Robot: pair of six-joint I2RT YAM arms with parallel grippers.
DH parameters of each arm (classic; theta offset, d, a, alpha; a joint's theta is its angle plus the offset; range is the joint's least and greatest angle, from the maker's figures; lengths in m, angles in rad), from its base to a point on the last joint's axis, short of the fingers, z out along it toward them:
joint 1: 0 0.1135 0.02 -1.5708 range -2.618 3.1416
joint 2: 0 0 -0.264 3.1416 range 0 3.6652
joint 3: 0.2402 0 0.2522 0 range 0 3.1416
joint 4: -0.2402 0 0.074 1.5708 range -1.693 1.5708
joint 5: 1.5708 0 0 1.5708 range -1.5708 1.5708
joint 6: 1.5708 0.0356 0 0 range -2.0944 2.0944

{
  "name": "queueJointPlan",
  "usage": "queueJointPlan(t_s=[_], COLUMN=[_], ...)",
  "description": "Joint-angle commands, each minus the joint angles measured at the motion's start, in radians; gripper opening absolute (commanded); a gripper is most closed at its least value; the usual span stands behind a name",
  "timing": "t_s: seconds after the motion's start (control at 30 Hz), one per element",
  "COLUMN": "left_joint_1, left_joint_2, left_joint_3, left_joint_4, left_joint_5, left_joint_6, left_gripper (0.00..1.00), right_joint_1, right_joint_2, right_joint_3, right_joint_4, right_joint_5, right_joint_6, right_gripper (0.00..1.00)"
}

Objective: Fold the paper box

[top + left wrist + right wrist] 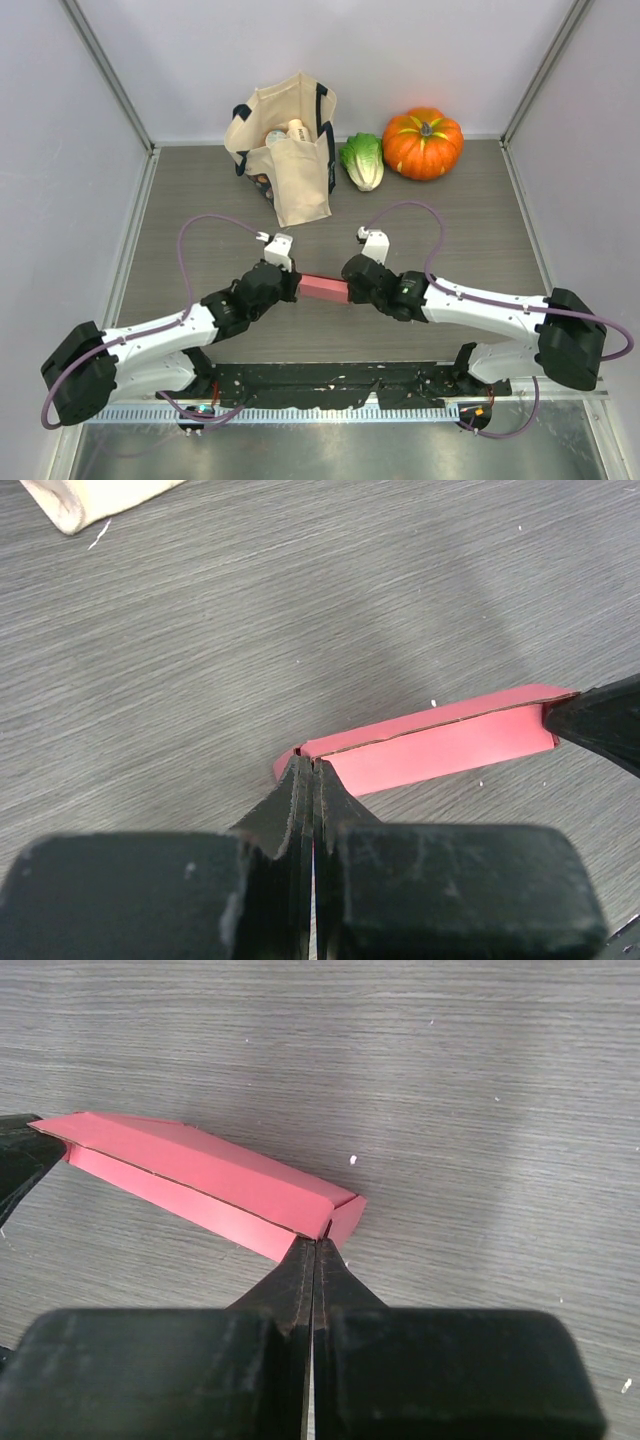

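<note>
The pink paper box (pixel 323 289) is a slim, long folded shape held between my two grippers at the table's middle. My left gripper (pixel 291 284) is shut on its left end; in the left wrist view the closed fingertips (pixel 313 767) pinch the box (pixel 440 746) at its near corner. My right gripper (pixel 350 288) is shut on its right end; in the right wrist view the closed fingertips (pixel 316 1243) pinch the box (pixel 200 1175) by its end flap. The other gripper's black tip shows at the far end in each wrist view.
A cream tote bag (pixel 290 150) with items inside stands at the back. A green cabbage (pixel 363 160) and an orange pumpkin (pixel 423 142) lie to its right. Metal frame posts border the grey wood-grain table (pixel 450 230) on both sides.
</note>
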Motion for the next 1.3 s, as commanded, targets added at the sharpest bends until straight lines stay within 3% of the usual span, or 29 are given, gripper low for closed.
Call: queueJointPlan(t_s=[0.0,0.1,0.17,0.2,0.27,0.37,0.47,0.5,0.63,0.83,1.27], left_joint_1=[-0.033,-0.054,-0.067,-0.068,-0.076,-0.088,-0.099,-0.105,-0.125,-0.14,-0.157], left_joint_2=[-0.011,-0.025,-0.028,-0.028,-0.026,-0.026,-0.022,-0.014,0.015,0.063,0.066], left_joint_3=[-0.049,-0.064,-0.07,-0.072,-0.07,-0.064,-0.058,-0.049,-0.001,0.039,0.056], left_joint_4=[-0.022,-0.021,-0.019,-0.019,-0.025,-0.036,-0.047,-0.054,-0.164,-0.214,-0.22], left_joint_5=[-0.009,-0.045,-0.06,-0.066,-0.085,-0.115,-0.14,-0.152,-0.232,-0.272,-0.281], left_joint_6=[-0.037,-0.045,-0.048,-0.053,-0.053,-0.065,-0.091,-0.099,-0.171,-0.241,-0.225], left_gripper=[0.0,0.0,0.0,0.0,0.0,0.0,0.0,0.0,0.0,0.0,0.0], right_joint_1=[0.014,0.014,0.012,0.011,-0.017,-0.063,-0.101,-0.101,-0.103,-0.101,-0.133], right_joint_2=[-0.006,-0.014,-0.037,-0.077,-0.121,-0.187,-0.212,-0.209,-0.146,-0.138,-0.118], right_joint_3=[-0.086,-0.088,-0.068,-0.06,-0.046,-0.039,-0.066,-0.068,-0.007,-0.038,-0.146], right_joint_4=[0.044,0.087,0.09,0.084,0.075,0.023,0.009,0.012,-0.08,-0.037,0.162], right_joint_5=[-0.016,-0.078,-0.093,-0.098,-0.159,-0.222,-0.279,-0.285,-0.3,-0.307,-0.233], right_joint_6=[-0.028,-0.07,-0.093,-0.09,-0.073,0.045,0.292,0.412,0.643,0.836,0.933], right_gripper=[0.01,0.04,0.16,0.32,0.41,0.58,0.76,0.77,0.8,0.81,0.77])
